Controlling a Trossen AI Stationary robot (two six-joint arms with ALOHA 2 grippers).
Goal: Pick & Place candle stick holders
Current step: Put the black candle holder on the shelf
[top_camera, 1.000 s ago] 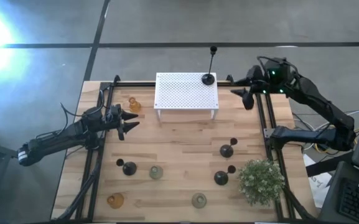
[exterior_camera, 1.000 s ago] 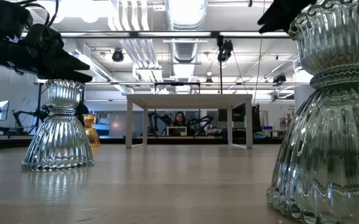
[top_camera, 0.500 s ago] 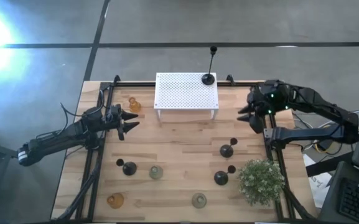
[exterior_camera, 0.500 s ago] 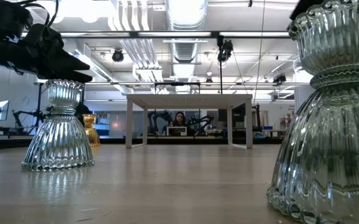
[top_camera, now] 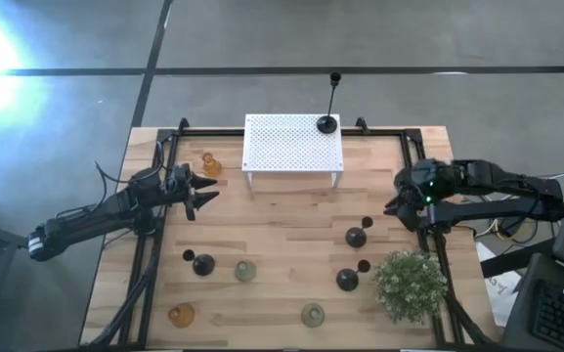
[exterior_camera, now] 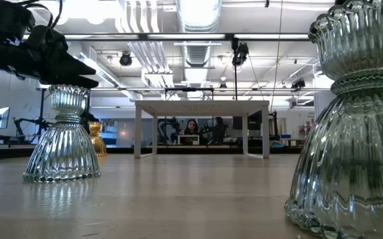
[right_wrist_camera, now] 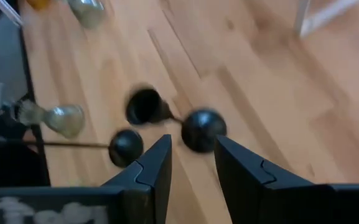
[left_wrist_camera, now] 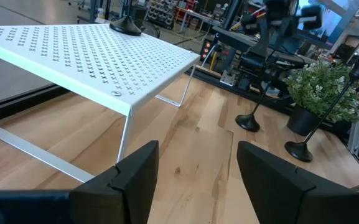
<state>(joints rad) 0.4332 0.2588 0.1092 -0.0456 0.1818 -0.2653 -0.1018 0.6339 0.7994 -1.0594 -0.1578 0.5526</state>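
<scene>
Three black candle stick holders stand on their round bases on the table (top_camera: 357, 237), (top_camera: 347, 280), (top_camera: 203, 264). A fourth black holder (top_camera: 328, 124) stands on the white rack (top_camera: 291, 147). Two amber holders (top_camera: 210, 164), (top_camera: 182, 315) and two pale green glass holders (top_camera: 246, 271), (top_camera: 313, 314) stand on the table. My left gripper (top_camera: 203, 194) is open and empty at the left, near the rack's left side. My right gripper (top_camera: 394, 207) is open and empty at the right rail, just right of the black holders (right_wrist_camera: 201, 130).
A bushy green plant (top_camera: 411, 284) stands at the near right corner, close to the black holders. Black rails run along both sides of the table (top_camera: 145, 284), (top_camera: 428, 235). In the low view the two pale glass holders (exterior_camera: 62, 136), (exterior_camera: 350, 126) stand close in front.
My right gripper has gone from the far right corner beside the rack toward the table's near edge along the right rail, nearing the black holders at the right.
</scene>
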